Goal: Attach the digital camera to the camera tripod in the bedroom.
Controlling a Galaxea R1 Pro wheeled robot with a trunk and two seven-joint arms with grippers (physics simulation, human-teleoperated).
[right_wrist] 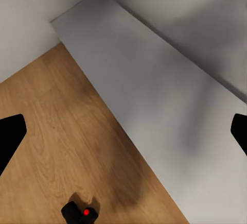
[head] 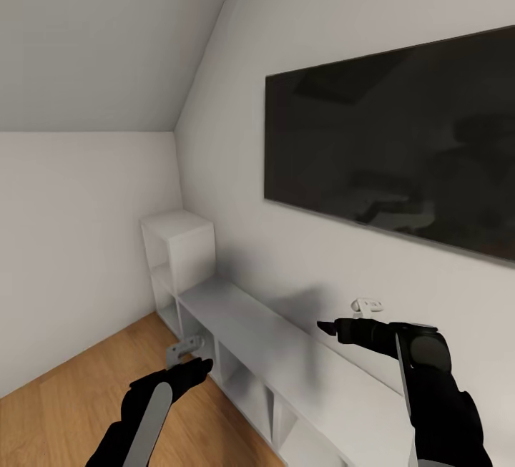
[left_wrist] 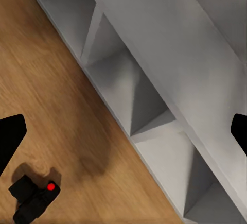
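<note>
The digital camera (left_wrist: pixel 33 198) is a small black box with a red dot on top, lying on the light wood floor (left_wrist: pixel 56 95) a short way from the white cube shelving (left_wrist: pixel 154 80). The right wrist view also catches the digital camera (right_wrist: pixel 82 213) on the floor. My left gripper (head: pixel 202 366) hangs above the floor beside the shelving, fingers (left_wrist: pixel 10 139) spread wide with nothing between them. My right gripper (head: pixel 326 326) hovers over the shelf top (right_wrist: pixel 154 95), open and empty too. The camera tripod is out of view.
A large dark TV (head: pixel 400 145) hangs on the white wall at the right, above the low shelving (head: pixel 257 338). A taller white cube unit (head: pixel 179 245) stands in the corner. The wood floor (head: pixel 79 388) stretches left to another white wall.
</note>
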